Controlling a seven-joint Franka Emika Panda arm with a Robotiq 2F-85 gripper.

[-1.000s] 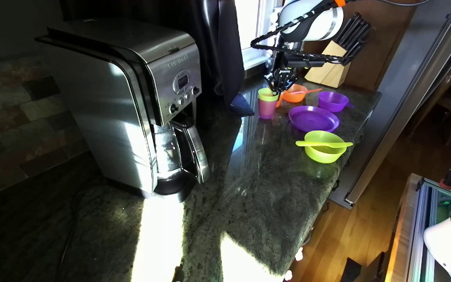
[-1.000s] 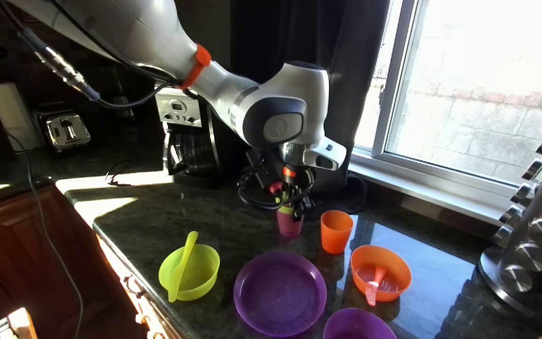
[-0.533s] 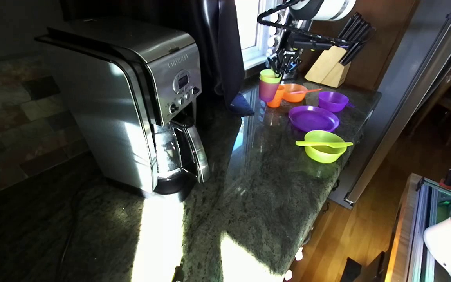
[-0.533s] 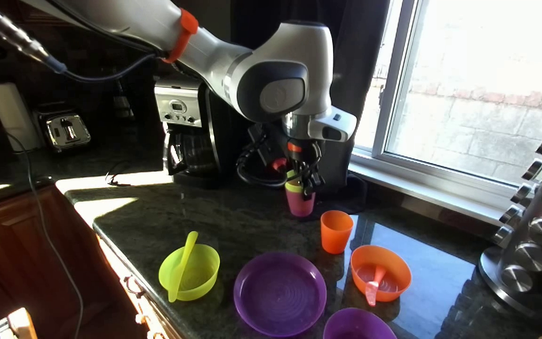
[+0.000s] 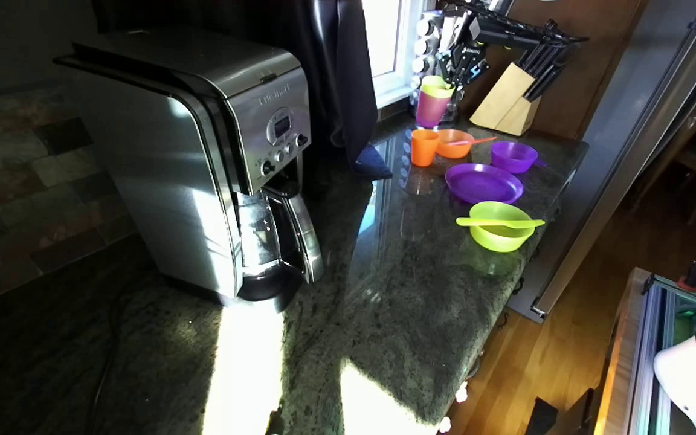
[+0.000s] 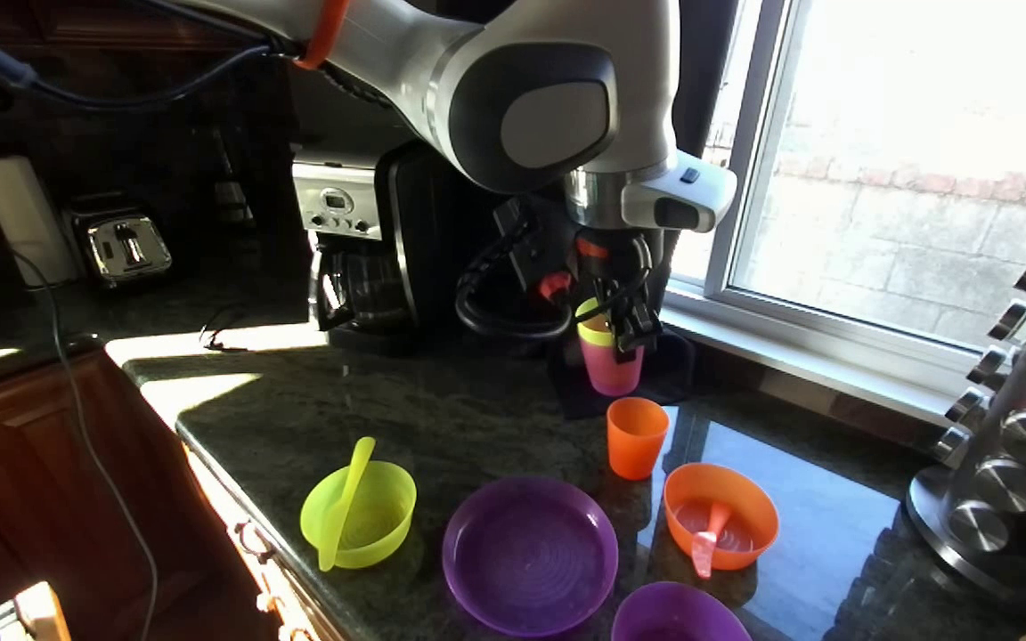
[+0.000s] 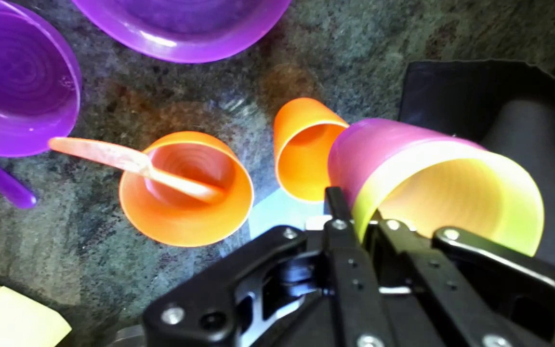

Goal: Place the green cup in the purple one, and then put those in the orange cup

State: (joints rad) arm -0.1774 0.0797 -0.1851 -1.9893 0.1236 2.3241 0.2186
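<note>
One green bowl (image 6: 393, 512) stood on the surface (image 6: 460, 418), one purple plate (image 6: 531, 561) lay next, one green cup (image 6: 597, 337) sat inside one purple cup (image 6: 611, 374), fingers (image 6: 634, 328) gripped both aloft, one orange cup (image 6: 636, 447) stood upright nearby, one purple bowl (image 6: 682, 612), one orange bowl (image 6: 752, 507) followed.

The orange cup (image 7: 309, 154) is plain orange; just beside it, the orange bowl (image 7: 191, 224) matches. Near the orange cup, the purple cup (image 7: 378, 142) looks pinkish-magenta and the green cup (image 7: 460, 197) lime, yellower inside. The purple plate (image 6: 529, 556) shows fine concentric rings. Under the orange cup, the worktop (image 7: 99, 274) is mottled dark green-grey. The jaws are black.
</note>
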